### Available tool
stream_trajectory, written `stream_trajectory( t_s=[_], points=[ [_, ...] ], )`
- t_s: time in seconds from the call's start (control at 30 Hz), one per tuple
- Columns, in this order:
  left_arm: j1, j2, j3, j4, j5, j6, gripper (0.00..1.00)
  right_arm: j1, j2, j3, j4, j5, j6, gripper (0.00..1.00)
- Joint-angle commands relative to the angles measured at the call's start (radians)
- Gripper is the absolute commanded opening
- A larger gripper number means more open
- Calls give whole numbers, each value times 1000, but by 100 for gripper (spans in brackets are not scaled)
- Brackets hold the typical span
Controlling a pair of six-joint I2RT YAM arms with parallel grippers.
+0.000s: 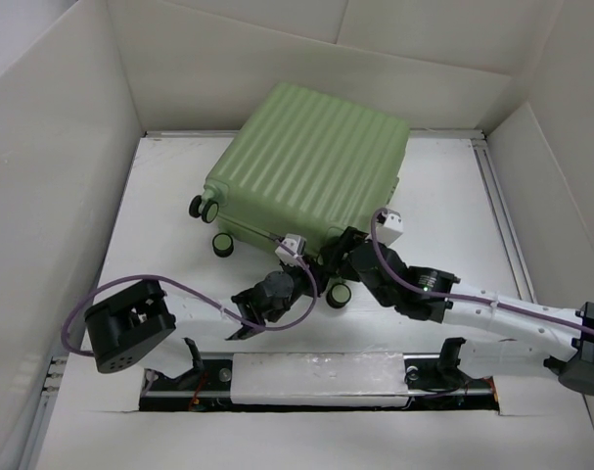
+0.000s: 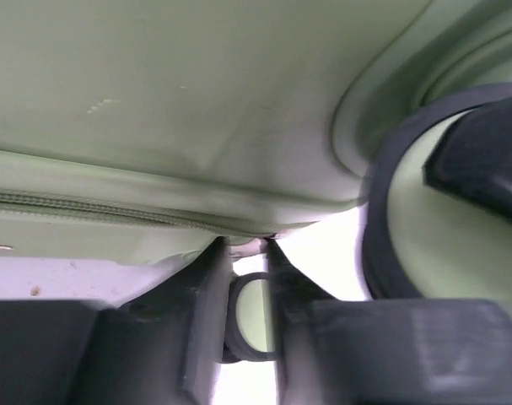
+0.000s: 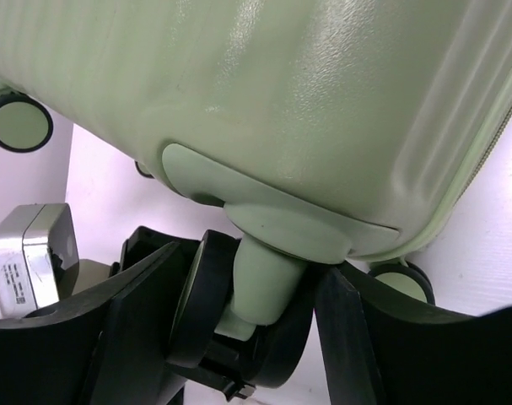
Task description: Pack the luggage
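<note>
Left hand (image 2: 249,249): I am holding it slightly open at the zipper pull (image 2: 252,277) at the suitcase (image 1: 311,162) seam. My right hand (image 3: 251,268) is straddling a wheel (image 3: 196,304), half open. The suitcase is lying closed on the surface (image 1: 443,196).

1. Left arm (image 1: 199,311): white tube sections joined by round black joints, with a chunky black motor block (image 1: 125,325) at its base.
2. Right arm (image 1: 502,313): the same white sections and black joints; one joint carries a small green light (image 1: 426,285).
3. A thin purple cable (image 1: 81,305) runs along each arm.
4. Each wrist bears a small grey-white camera box (image 1: 295,243).
5. Left gripper (image 2: 249,249) and right gripper (image 3: 251,266): matte black, with thick, wedge-shaped fingers (image 3: 137,321).
</note>
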Motion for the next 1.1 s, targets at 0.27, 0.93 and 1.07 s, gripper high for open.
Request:
stream_trajectory(
  t_s=[0.27, 0.93, 1.07],
  points=[
    [-6, -28, -110, 185, 36, -2, 45, -61, -5, -18, 46, -25, -58, 26],
    [-63, 112, 59, 196, -152, 61, 47, -37, 3, -47, 122, -140, -97, 0],
    [-63, 150, 94, 196, -189, 61, 27, -26, -28, -66, 122, -140, -97, 0]
  ],
)
